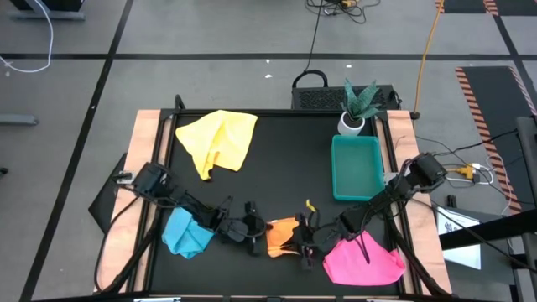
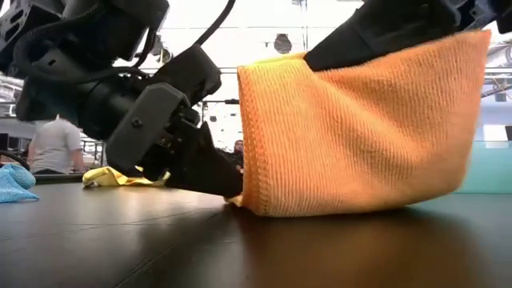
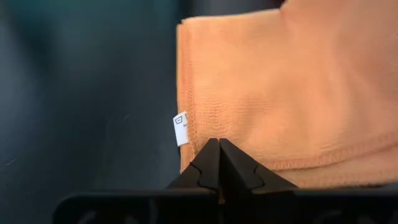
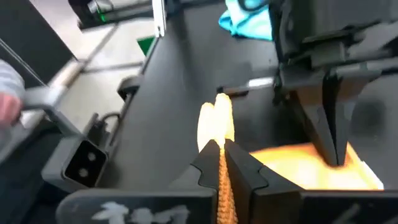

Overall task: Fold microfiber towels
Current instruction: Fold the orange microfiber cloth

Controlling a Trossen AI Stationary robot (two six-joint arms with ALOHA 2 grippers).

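An orange microfiber towel sits near the table's front edge, between my two grippers. My left gripper is shut at its low left corner. My right gripper is shut on its raised edge, and a tuft of cloth sticks out past the fingertips. A light blue towel lies crumpled at the front left, under the left arm. A pink towel lies at the front right and a yellow one at the far left. My left gripper has its shut fingertips on the towel's hemmed edge, next to the white label at the corner. The fingers slant down from the table's left. That corner is down on the table. My right gripper pinches the towel's upper edge between its two fingers, and the cloth passes through and out beyond the tips. The fingers come from the table's right, slanting slightly down. The towel hangs below as a sheet, and its lower fold rests on the table.
A green tray stands at the right, with a potted plant behind it. Bare black table lies between the yellow towel and the tray. A person stands in the room behind.
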